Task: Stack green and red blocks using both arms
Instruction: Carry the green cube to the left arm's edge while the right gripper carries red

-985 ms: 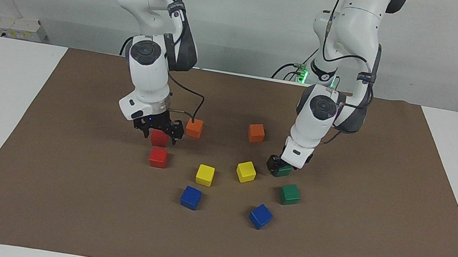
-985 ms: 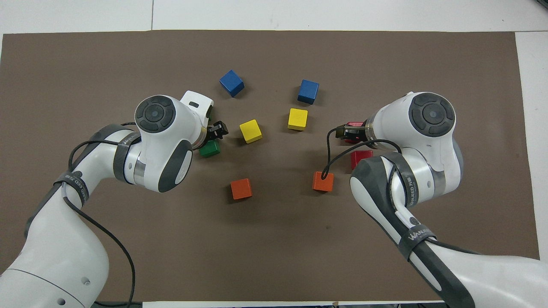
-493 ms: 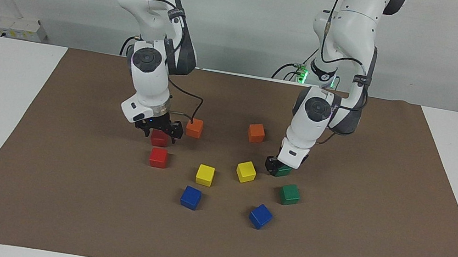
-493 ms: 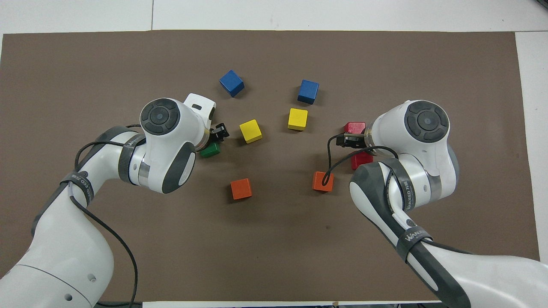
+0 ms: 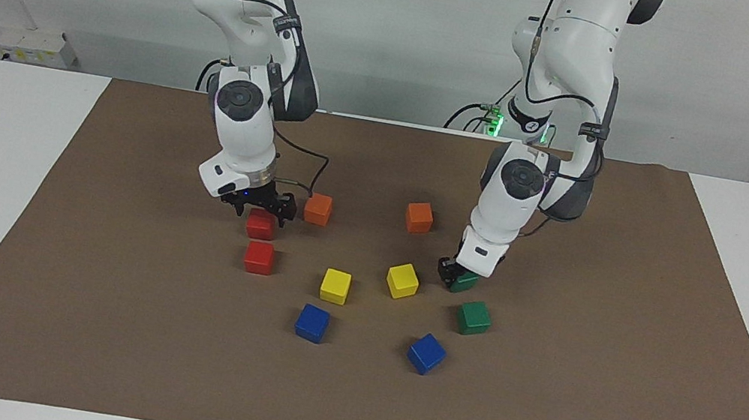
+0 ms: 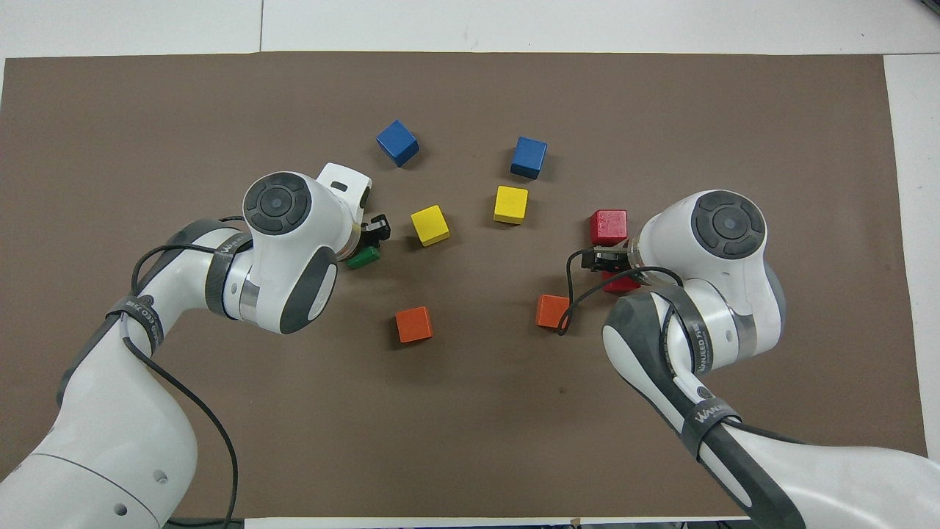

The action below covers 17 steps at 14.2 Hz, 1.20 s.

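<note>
Left hand gripping one of two green blocks

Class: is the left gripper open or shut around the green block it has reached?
Shut on it. In the facing view the left gripper sits low on the mat, its fingertips closed against the green block.

Both arms are glossy white with round dark grey joint caps, grey lettered bands, thin black cables and small black two-finger grippers.
</note>
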Each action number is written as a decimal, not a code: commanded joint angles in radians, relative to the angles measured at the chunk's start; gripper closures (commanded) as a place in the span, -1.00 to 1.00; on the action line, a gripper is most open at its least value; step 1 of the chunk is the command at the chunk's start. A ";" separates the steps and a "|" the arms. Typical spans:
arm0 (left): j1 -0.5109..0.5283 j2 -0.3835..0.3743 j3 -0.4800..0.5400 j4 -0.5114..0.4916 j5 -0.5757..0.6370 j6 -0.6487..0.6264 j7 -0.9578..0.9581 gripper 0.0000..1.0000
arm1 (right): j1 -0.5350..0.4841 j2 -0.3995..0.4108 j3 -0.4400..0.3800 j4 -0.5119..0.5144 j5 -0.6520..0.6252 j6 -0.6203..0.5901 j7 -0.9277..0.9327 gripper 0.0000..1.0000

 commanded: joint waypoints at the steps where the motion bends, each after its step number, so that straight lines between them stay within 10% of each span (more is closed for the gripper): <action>1: 0.113 -0.098 0.002 -0.007 -0.001 -0.095 0.106 1.00 | -0.008 -0.030 0.004 -0.041 -0.002 0.028 0.005 -1.00; 9: 0.573 -0.196 0.000 -0.141 -0.004 -0.101 0.891 1.00 | -0.009 0.000 0.004 -0.064 -0.002 0.119 -0.008 -0.96; 12: 0.613 -0.187 0.000 -0.188 -0.004 -0.028 0.944 1.00 | -0.009 0.005 0.002 -0.064 -0.002 0.117 -0.009 -0.33; 14: 0.626 -0.172 -0.001 -0.192 -0.004 -0.001 0.946 1.00 | -0.012 0.007 0.002 -0.055 -0.002 0.110 -0.008 0.55; 17: 0.629 -0.134 0.000 -0.203 -0.004 0.061 0.964 1.00 | -0.040 0.011 0.002 -0.006 -0.002 0.061 -0.015 0.74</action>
